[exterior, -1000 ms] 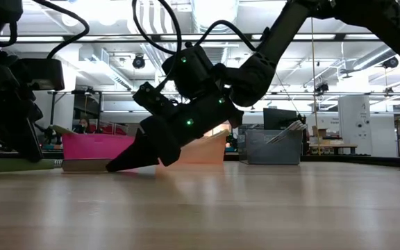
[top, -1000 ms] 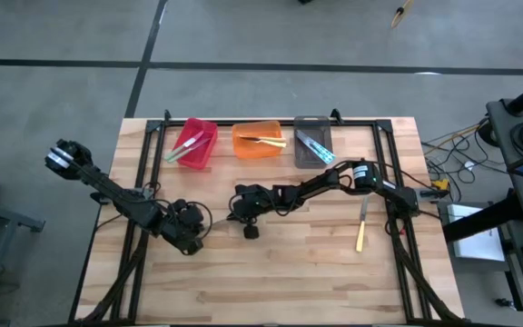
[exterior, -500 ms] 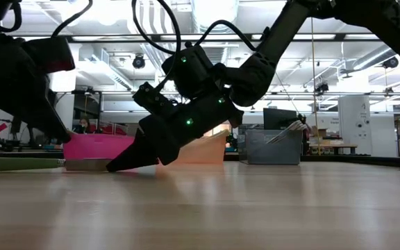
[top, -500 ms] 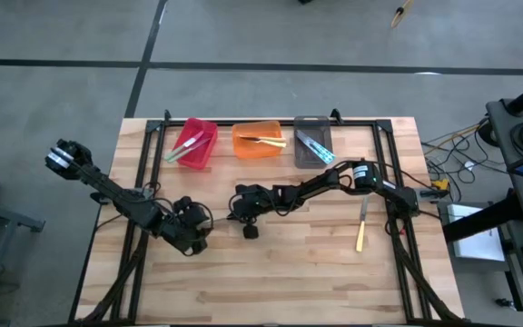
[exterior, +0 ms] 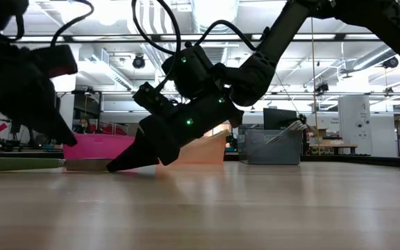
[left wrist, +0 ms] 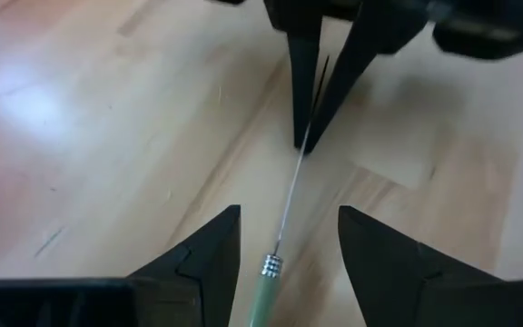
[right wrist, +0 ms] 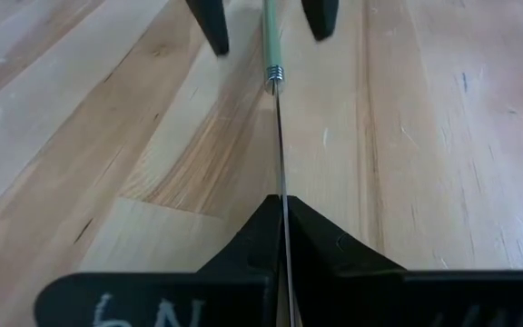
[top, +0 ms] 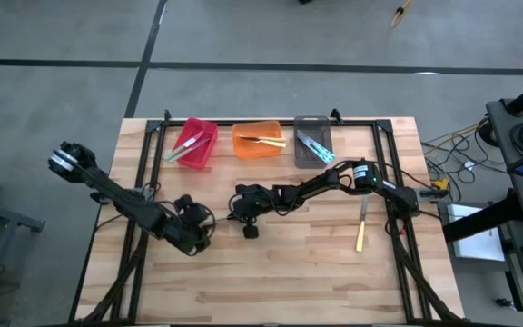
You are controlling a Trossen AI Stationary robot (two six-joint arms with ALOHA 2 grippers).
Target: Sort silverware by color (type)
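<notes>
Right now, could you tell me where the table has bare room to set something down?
The near half of the table is bare wood. Crowded: the far edge with the red bin, orange bin and grey bin; the middle, where left gripper and right gripper meet over a green-handled utensil; and around the yellow-handled utensil.

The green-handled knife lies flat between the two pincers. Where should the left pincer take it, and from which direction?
Probably on the green handle, coming down from above with the open left pincer astride it. The right pincer already pinches the thin blade, and the handle gives the thicker hold.
</notes>
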